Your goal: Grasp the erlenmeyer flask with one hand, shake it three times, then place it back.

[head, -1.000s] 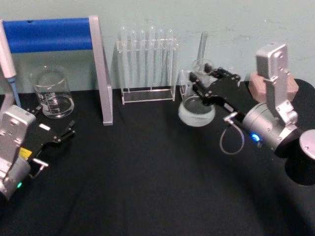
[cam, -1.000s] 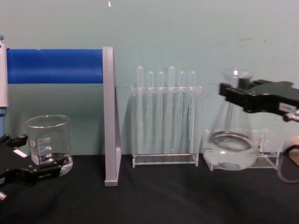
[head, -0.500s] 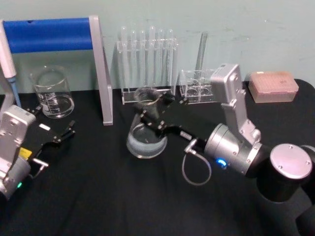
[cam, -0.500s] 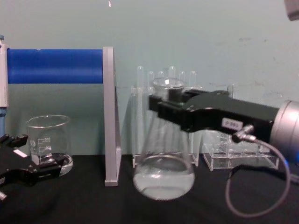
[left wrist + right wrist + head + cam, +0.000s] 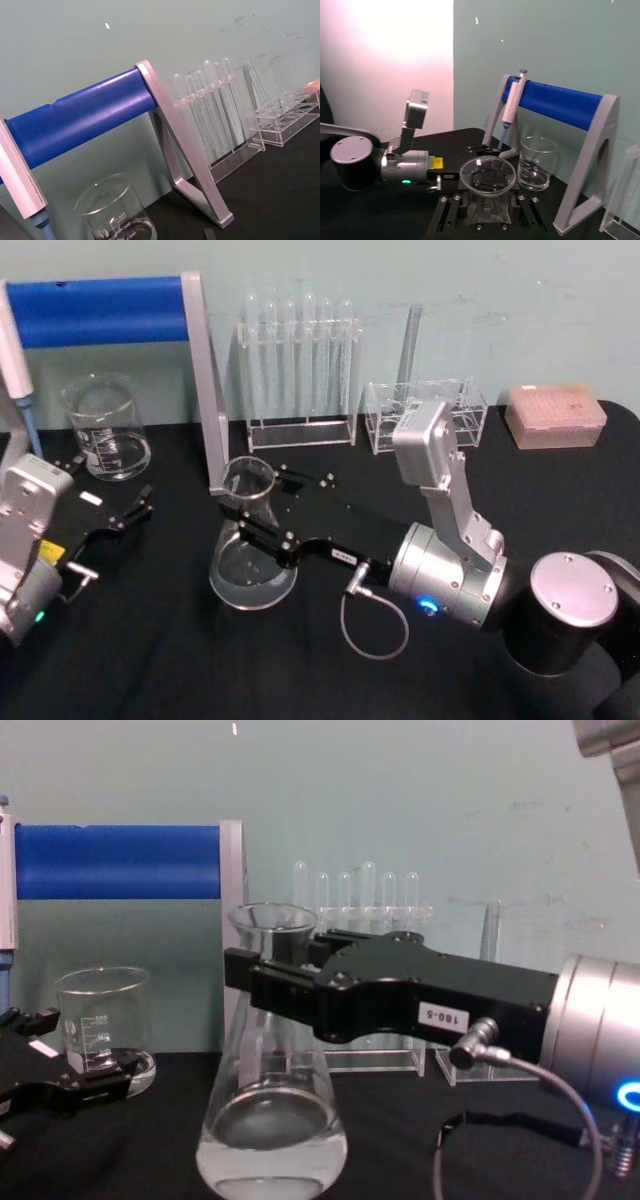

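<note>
The erlenmeyer flask (image 5: 250, 565) is clear glass with a little liquid in its wide base. It stands upright, left of centre and low over the black table, in front of the stand's grey leg. My right gripper (image 5: 246, 506), the hand, is shut on the flask's neck just below the flared rim. From the chest, the flask (image 5: 270, 1130) looms large and close, with the black right gripper (image 5: 262, 982) clamped across its neck. The right wrist view looks down into the flask's rim (image 5: 487, 174), with the right gripper (image 5: 488, 206) around it. My left gripper (image 5: 112, 492) rests open at the left, near the beaker.
A glass beaker (image 5: 105, 428) stands at the back left under a blue-barred stand (image 5: 100, 310), whose grey leg (image 5: 207, 390) is just behind the flask. A pipette (image 5: 18, 370) hangs at far left. A test tube rack (image 5: 298, 370), a smaller clear rack (image 5: 425, 410) and a pink box (image 5: 555, 415) line the back.
My right gripper has carried the flask from the back right, across the table to the left and toward me, lowering it. The left arm has not moved.
</note>
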Robot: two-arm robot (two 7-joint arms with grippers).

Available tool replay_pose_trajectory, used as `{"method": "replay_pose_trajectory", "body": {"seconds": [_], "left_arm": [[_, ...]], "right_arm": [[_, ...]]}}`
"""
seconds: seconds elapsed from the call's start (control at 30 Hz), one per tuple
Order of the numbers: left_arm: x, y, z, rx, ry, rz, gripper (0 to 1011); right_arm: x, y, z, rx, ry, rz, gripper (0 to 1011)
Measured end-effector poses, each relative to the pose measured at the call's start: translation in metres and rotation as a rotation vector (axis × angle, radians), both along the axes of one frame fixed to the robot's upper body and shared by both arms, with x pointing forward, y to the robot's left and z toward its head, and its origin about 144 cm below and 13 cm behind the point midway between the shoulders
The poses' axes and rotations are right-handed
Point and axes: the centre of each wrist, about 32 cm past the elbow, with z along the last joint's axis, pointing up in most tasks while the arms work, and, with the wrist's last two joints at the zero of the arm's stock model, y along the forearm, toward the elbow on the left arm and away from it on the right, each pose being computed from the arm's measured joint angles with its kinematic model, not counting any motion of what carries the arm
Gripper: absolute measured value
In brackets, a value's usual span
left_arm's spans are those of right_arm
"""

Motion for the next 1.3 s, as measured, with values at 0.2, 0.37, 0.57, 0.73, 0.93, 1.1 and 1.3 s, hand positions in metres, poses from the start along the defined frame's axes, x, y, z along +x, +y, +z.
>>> {"method": "replay_pose_trajectory", "body": {"seconds": [0.2,0.37,0.57,0.73,0.93,1.1,1.3], "left_arm": [[0.000,0.000,0.000,0.000,0.000,0.000,1000],[0.000,0.000,0.000,0.000,0.000,0.000,1001],[0.000,0.000,0.000,0.000,0.000,0.000,1001],[0.000,0.000,0.000,0.000,0.000,0.000,1001],[0.000,0.000,0.000,0.000,0.000,0.000,1001],[0.000,0.000,0.000,0.000,0.000,0.000,1001],[0.000,0.000,0.000,0.000,0.000,0.000,1001]], "right_arm": [[-0.002,0.001,0.000,0.000,0.005,0.020,453],[0.000,0.000,0.000,-0.001,0.004,0.007,456],[0.008,-0.008,0.000,0.001,0.002,-0.066,453],[0.016,-0.017,0.000,0.002,-0.005,-0.134,456],[0.026,-0.031,0.002,0.005,-0.018,-0.224,456],[0.035,-0.046,0.003,0.009,-0.027,-0.317,456],[0.042,-0.064,0.004,0.008,-0.035,-0.417,456]]}}
